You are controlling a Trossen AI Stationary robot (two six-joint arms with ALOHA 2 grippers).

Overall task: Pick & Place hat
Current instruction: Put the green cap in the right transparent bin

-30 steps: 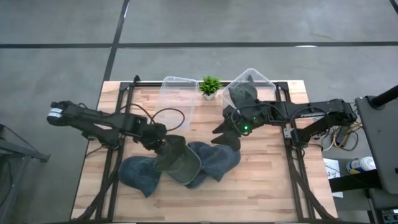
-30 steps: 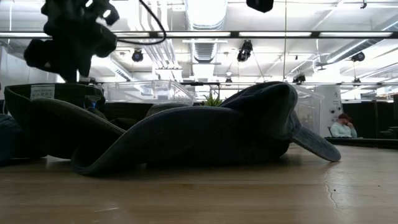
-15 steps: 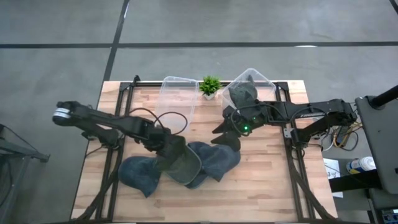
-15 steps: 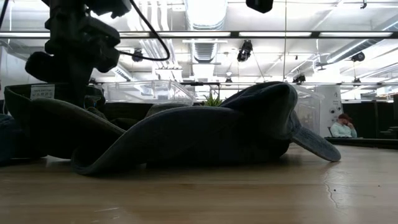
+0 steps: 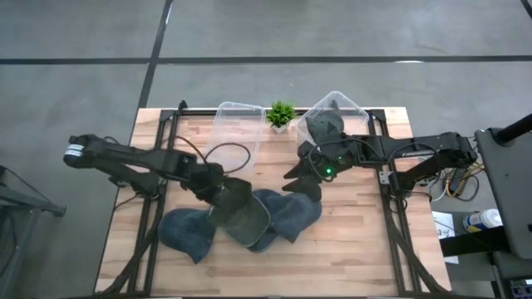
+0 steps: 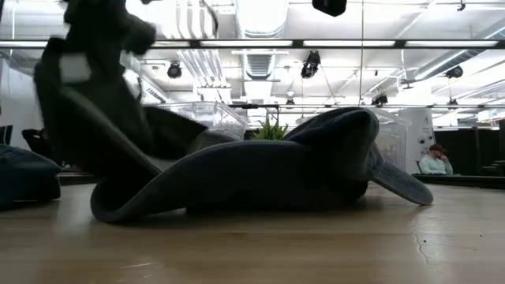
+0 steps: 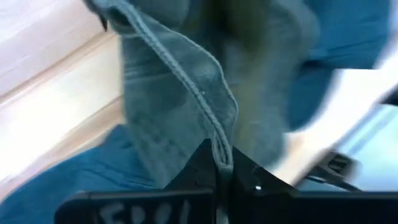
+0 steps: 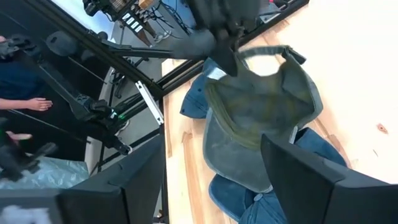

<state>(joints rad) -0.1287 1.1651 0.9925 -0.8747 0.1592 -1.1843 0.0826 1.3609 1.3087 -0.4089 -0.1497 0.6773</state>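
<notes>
The olive hat (image 5: pixel 243 218), at lower centre of the table (image 5: pixel 357 249), is grasped at its crown's rim by the clenched left pincer (image 5: pixel 214 193) and partly raised. Placement remains undone. The right pincer (image 5: pixel 301 173) is held released, right of centre.

Olive-green hat (image 5: pixel 241 214), soft cloth with a stitched rim, opening upward, tilted up at its left edge. Resting mid-table atop a row of blue denim hats (image 5: pixel 187 232), overlapping them. Another dark hat (image 5: pixel 326 126) sitting in the far clear bin (image 5: pixel 349 106) on the right.
</notes>
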